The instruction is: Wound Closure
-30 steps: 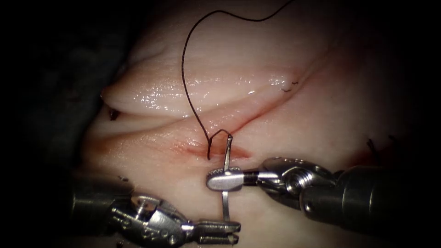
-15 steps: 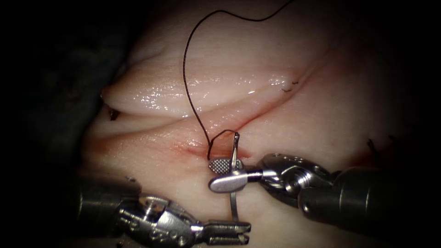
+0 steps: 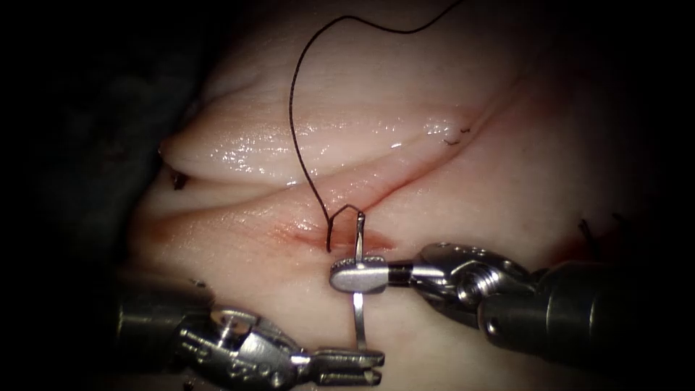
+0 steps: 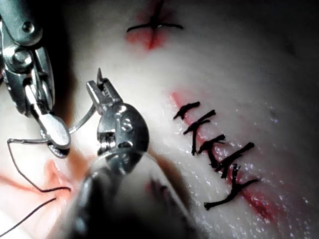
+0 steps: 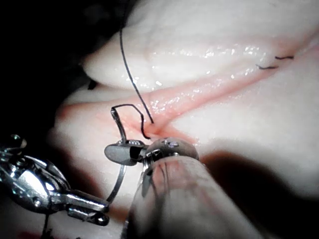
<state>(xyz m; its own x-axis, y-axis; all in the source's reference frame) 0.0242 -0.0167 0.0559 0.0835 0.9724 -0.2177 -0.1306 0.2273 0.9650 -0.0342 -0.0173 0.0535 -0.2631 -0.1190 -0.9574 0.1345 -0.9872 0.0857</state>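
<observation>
The curved needle [image 3: 357, 318] stands free above the tissue [image 3: 449, 188], just right of where the thread [image 3: 291, 116] enters the cut [image 3: 311, 233]. My right tool [image 3: 357, 276] is shut on the needle at mid-curve; it also appears in the right wrist view [image 5: 120, 152] and in the left wrist view [image 4: 56, 139]. My left tool [image 3: 375, 366] grips the needle near its tip, also seen in the left wrist view [image 4: 101, 88]. The thread runs from the needle's tail [image 3: 360, 216] down into the cut. A long strand loops up across the far tissue.
Red fluid [image 3: 365, 242] tints the cut around the thread's entry. Short cut thread ends [image 3: 455, 137] lie at the far right of the cut. Several dark stitches [image 4: 214, 149] cross a closed stretch of the cut in the left wrist view.
The right tool's jaws were shut on the needle, opened half a second ago, and are now shut on it again at mid-curve. The left tool shifted slightly right, then back.
</observation>
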